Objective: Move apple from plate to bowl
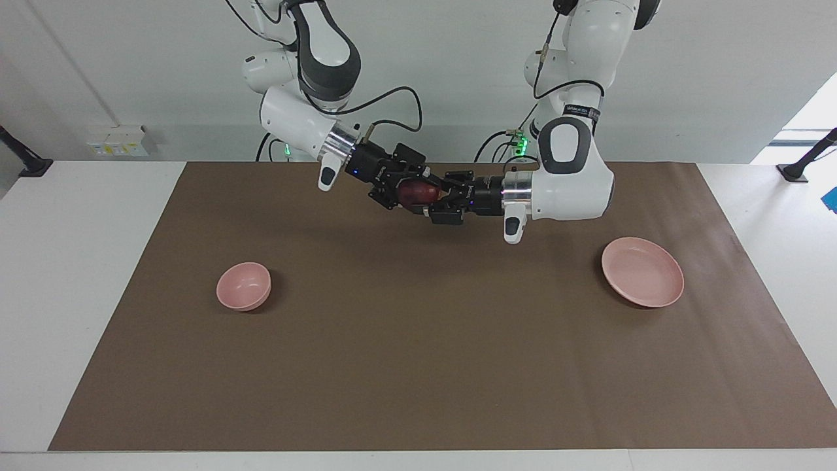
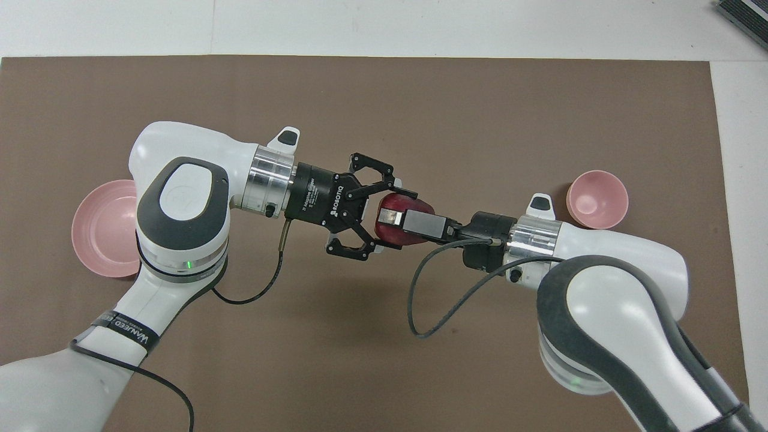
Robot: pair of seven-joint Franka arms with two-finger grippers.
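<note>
The dark red apple (image 1: 420, 191) hangs in the air over the middle of the brown mat, between my two grippers; it also shows in the overhead view (image 2: 390, 233). My right gripper (image 1: 413, 190) is shut on the apple, with one finger lying across its top (image 2: 423, 223). My left gripper (image 1: 437, 200) reaches to the apple from the plate's side and meets it (image 2: 394, 221). The flat pink plate (image 1: 643, 271) lies empty at the left arm's end of the table, partly hidden under the left arm in the overhead view (image 2: 105, 231). The small deep pink bowl (image 1: 243, 285) stands empty at the right arm's end (image 2: 598, 199).
A brown mat (image 1: 418, 366) covers most of the white table. A black cable (image 2: 432, 288) loops from the right wrist. A dark item (image 2: 744, 15) lies at the table's corner farthest from the robots.
</note>
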